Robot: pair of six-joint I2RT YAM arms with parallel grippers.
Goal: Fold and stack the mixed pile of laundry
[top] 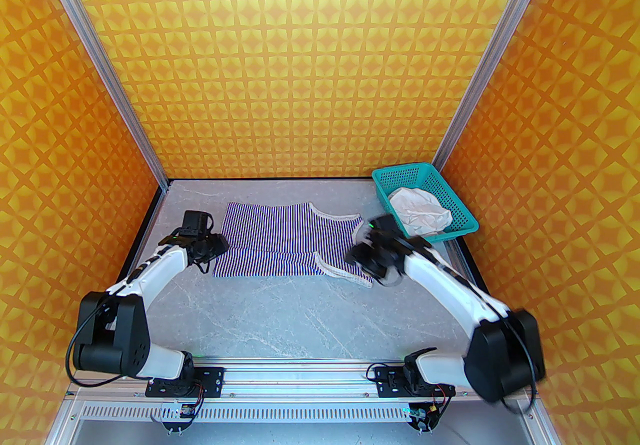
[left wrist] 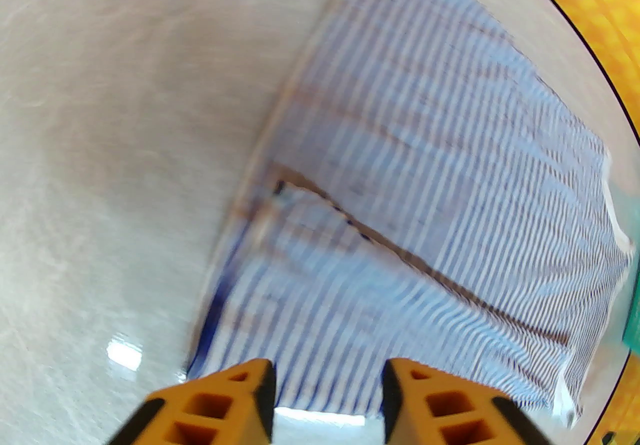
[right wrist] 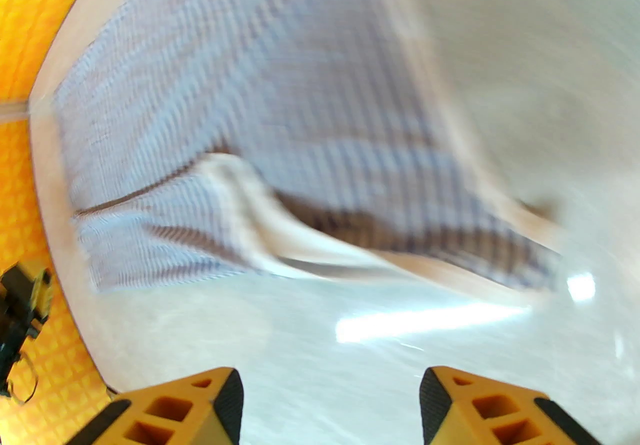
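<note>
1. The left tool [left wrist: 327, 375] has its jaws apart with nothing between them (released, gripping no cloth). It sits at the left short edge of the striped garment [top: 280, 243], which lies straight ahead of it, to the right.
2. The right tool [right wrist: 330, 383] is spread wider and is also empty. The garment lies ahead of it, to the left, with bare worktop [top: 300, 323] under the jaws.
3. The garment lies between the two tools, one at each short end, so neither arm is nearer overall. The left arm is nearer the hem end, the right arm nearer the strap end.
4. The garment lies flat on the worktop, its long axis running left to right. The hem points left and the whitish-trimmed straps point right. A fold line runs along that axis (the near strip appears doubled over).
5. The next fold probably goes crosswise, with one end carried along the axis onto the other.
6. The white cloth [top: 420, 215] lies crumpled in the teal basket [top: 400, 175] at the far right corner, nearer the right arm.
</note>
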